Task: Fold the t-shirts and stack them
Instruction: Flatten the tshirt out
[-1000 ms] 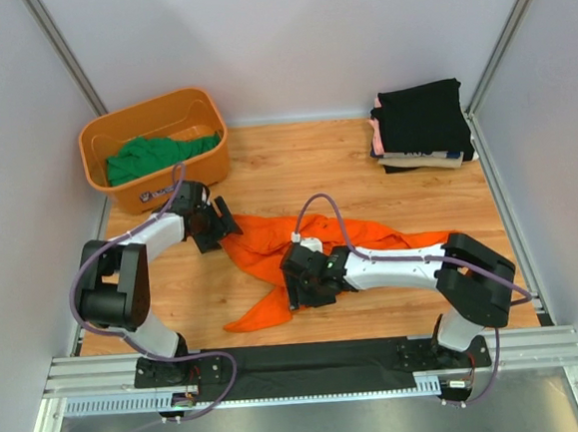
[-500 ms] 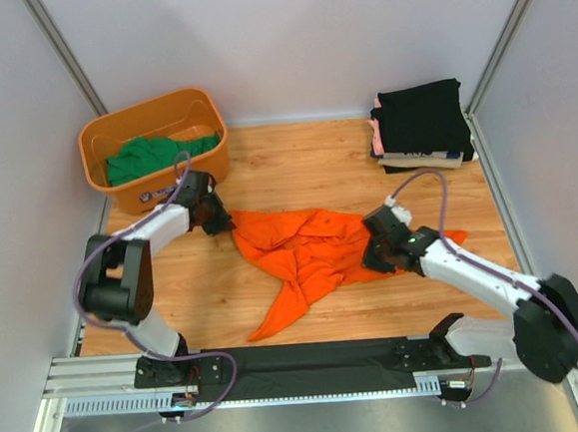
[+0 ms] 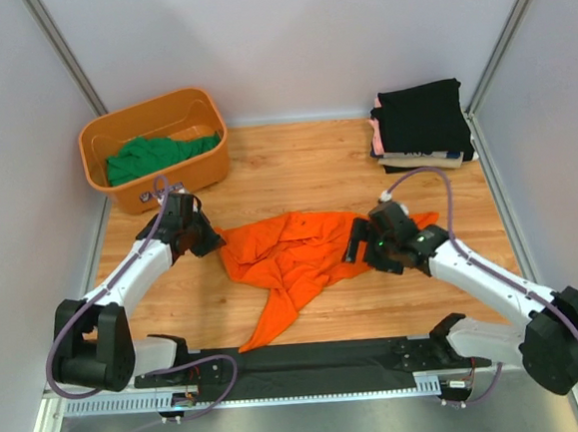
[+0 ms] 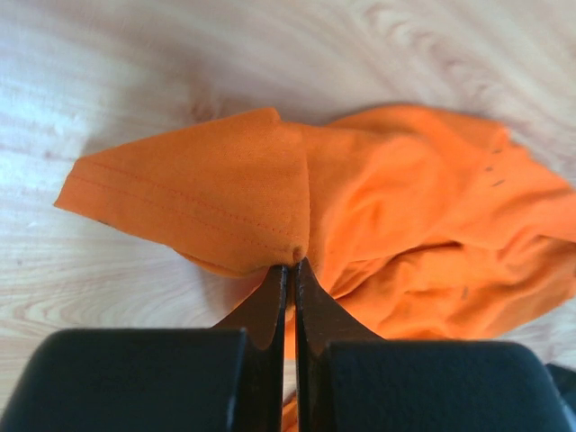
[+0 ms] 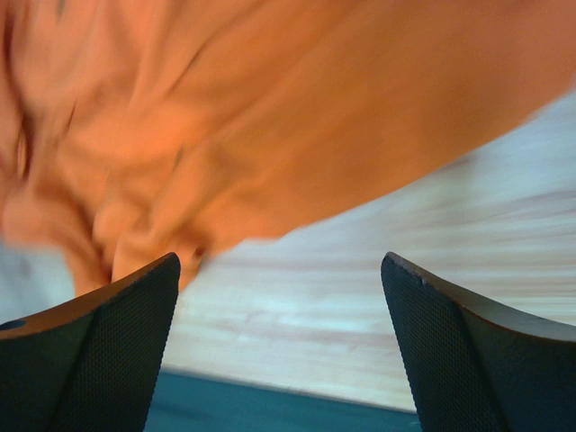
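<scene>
Crumpled orange t-shirt (image 3: 292, 256) lies mid-surface (image 3: 305, 165) between the two pincers.
The left pincer (image 4: 290, 279) is clamped on its sleeve hem. The right pincer (image 5: 281, 342) stands apart, holding nothing, at the shirt's right edge. The orange basket (image 3: 175, 105), far left, holds a green t-shirt (image 3: 149, 155); its front label (image 3: 149, 196) is too small to read. A folded stack (image 3: 420, 158), with a black t-shirt (image 3: 419, 116) on top, sits far right.

Colours noted: orange t-shirt (image 3: 292, 256) plain bright orange with matching stitching, green t-shirt (image 3: 149, 155) plain green, basket (image 3: 200, 168) orange, black t-shirt (image 3: 421, 113) plain black, pale shirts (image 3: 420, 159) pink-white, table (image 3: 305, 165) light wood-grain.
</scene>
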Available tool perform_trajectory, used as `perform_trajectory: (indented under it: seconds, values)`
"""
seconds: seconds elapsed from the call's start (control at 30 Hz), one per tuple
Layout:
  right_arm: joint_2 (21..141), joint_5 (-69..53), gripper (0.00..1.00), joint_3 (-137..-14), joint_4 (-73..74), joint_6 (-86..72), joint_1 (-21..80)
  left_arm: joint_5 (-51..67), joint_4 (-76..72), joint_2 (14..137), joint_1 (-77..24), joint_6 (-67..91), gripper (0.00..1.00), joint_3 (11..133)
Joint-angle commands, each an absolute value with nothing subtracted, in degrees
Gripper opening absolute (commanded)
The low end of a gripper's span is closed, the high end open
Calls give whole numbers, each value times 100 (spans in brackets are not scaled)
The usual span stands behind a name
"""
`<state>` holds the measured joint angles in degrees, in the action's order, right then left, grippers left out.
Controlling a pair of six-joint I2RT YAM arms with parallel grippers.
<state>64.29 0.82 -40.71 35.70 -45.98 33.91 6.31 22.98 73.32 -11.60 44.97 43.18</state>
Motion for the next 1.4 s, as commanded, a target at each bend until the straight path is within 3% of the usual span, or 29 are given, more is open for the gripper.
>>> perform_trajectory:
  seconds: [0.0,0.3,0.33,0.4,0.43,0.47,0.53,0.7,0.83,0.97,1.0,1.03,1.13,1.2,1.37]
  values:
    - [6670,-211,95,-3833,2858,-5378,4217,747,2241,7365,-1143,4535,0,4298]
    - [8524,-325,88,-4473,1952,-5476,5009,650,2285,7181,-1125,4456,0,4228]
    - [8673,-360,83,-4552,1925,-5441,5071,642,2285,7181,-1116,4456,0,4201]
    - [8999,-369,66,-4702,1916,-5405,5063,659,2259,7172,-1081,4456,0,4149]
    - [9061,-308,27,-4702,1925,-5405,5036,677,2259,7163,-1055,4447,0,4140]
    - [9070,-273,12,-4676,1960,-5405,5001,703,2259,7137,-976,4447,0,4105]
    - [8957,-264,0,-4457,2030,-5379,4722,791,2302,7050,-871,4369,0,4087]
    - [7316,473,0,-4043,3469,-4783,3588,888,2689,6567,-317,4315,0,4070]
    - [6119,1027,0,-4488,4384,-3739,2050,975,2804,5855,-97,4456,0,3868]
    - [6361,1309,2,-5105,4833,-3182,1565,1519,2681,5827,-97,4588,1,3649]
    - [6459,1362,7,-5176,4895,-3156,1538,1799,2663,5853,-97,4562,6,3595]
    - [6617,1406,28,-5229,4930,-3129,1538,1924,2663,5897,-97,4535,28,3464]
    - [6750,1214,76,-5160,4913,-3094,1538,2162,2742,5705,-97,4404,69,3235]
    - [6724,837,80,-4984,4817,-3172,1634,1901,2987,5521,-97,4289,75,3103]
    - [6215,624,81,-4615,4738,-3690,2520,1354,3348,5001,-97,4140,78,3155]
